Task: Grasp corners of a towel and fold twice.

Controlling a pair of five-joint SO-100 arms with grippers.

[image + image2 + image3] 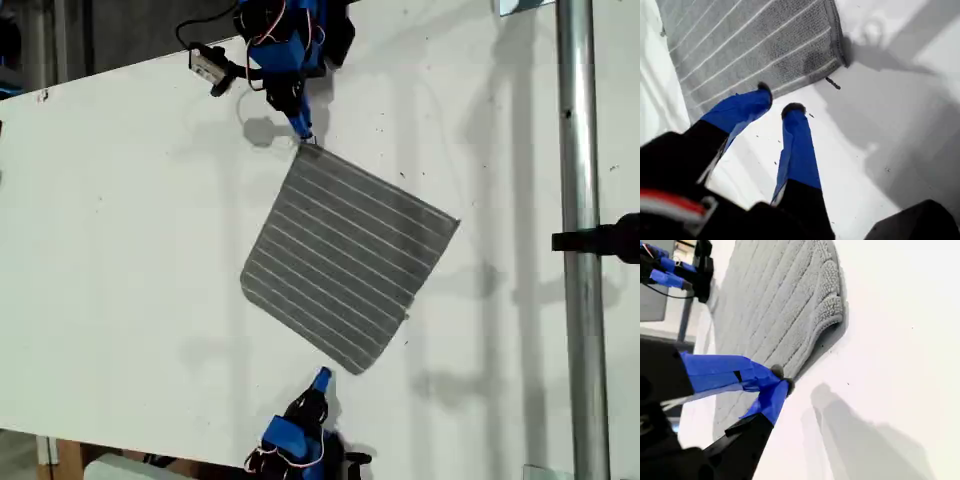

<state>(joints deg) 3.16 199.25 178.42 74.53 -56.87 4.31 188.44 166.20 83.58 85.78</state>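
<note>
The towel (345, 260) lies spread flat on the white surface (120, 250), turned so that it sits as a diamond in the exterior view, its thin white stripes running from upper left to lower right. Of its corners, one (308, 150) points to the exterior view's top, one (360, 368) to its bottom, and the other two to either side. In the second wrist view a short stretch of the cloth's edge (836, 310) is puckered up off the surface (the rest looks flat).

My first gripper (778, 100) reaches in from the exterior view's top edge. Its pincer stands moderately wide and holds nothing. One blue fingertip (764, 91) is at the towel's stripe-parallel edge and the other (793, 109) is over bare surface, with the top corner near but apart.

My second gripper (781, 377) comes from the exterior view's bottom, and its tip is near the bottom corner. Its pincer is drawn narrow, the two tips meeting at the cloth's edge. I cannot tell whether any cloth is pinched between them.

A grey metal pole (578, 250) runs down the exterior view's right side, well apart from the towel.
</note>
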